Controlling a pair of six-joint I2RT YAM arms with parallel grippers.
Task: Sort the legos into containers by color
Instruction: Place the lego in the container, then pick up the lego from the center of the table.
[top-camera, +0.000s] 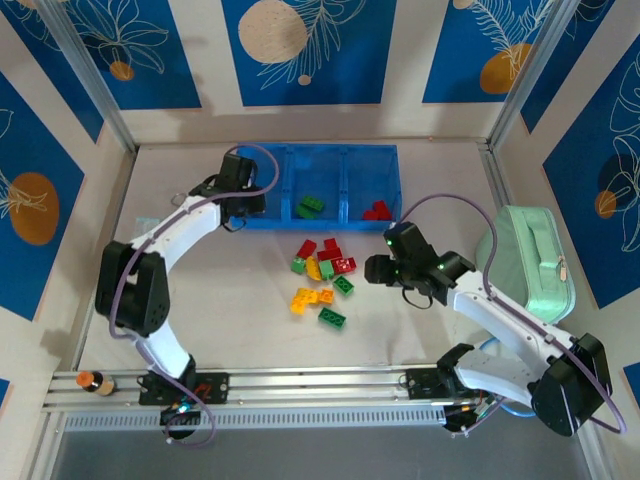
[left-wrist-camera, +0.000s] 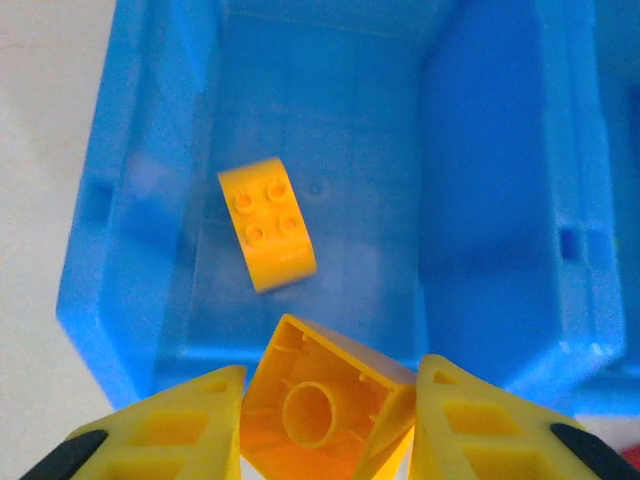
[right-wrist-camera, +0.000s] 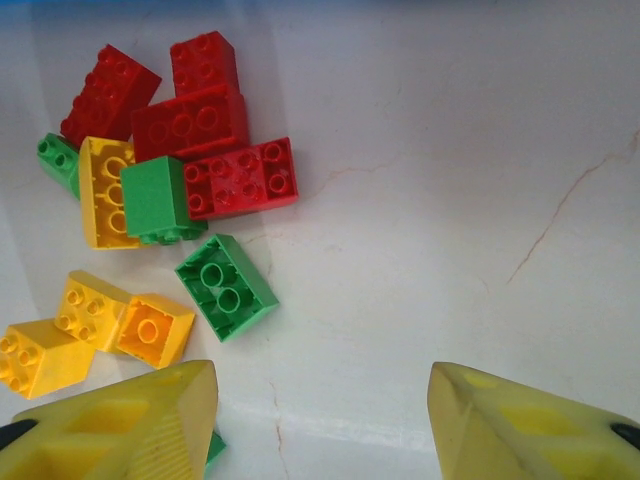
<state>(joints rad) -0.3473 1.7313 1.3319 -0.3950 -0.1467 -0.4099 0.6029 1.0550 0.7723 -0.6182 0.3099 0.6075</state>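
Observation:
My left gripper (left-wrist-camera: 332, 372) is shut on a yellow-orange lego (left-wrist-camera: 320, 405), hollow underside facing the camera, held over the left compartment of the blue tray (left-wrist-camera: 480, 200). Another yellow lego (left-wrist-camera: 268, 225) lies stud-up on that compartment's floor. From above, the left gripper (top-camera: 245, 200) hangs at the left end of the containers (top-camera: 340, 150); green legos (top-camera: 311, 207) lie in the middle compartment and red ones (top-camera: 377, 210) in the right. A loose pile of legos (top-camera: 322, 275) sits on the table. Just right of the pile my right gripper (top-camera: 375, 268) stands open with nothing in it. It (right-wrist-camera: 320, 375) hovers over bare table beside an overturned green lego (right-wrist-camera: 226, 286).
A mint-green rounded case (top-camera: 525, 262) lies at the right, beside the right arm. An aluminium rail (top-camera: 320, 385) runs along the near edge, with a small orange-capped bottle (top-camera: 90, 381) at its left end. Walls enclose the table on three sides.

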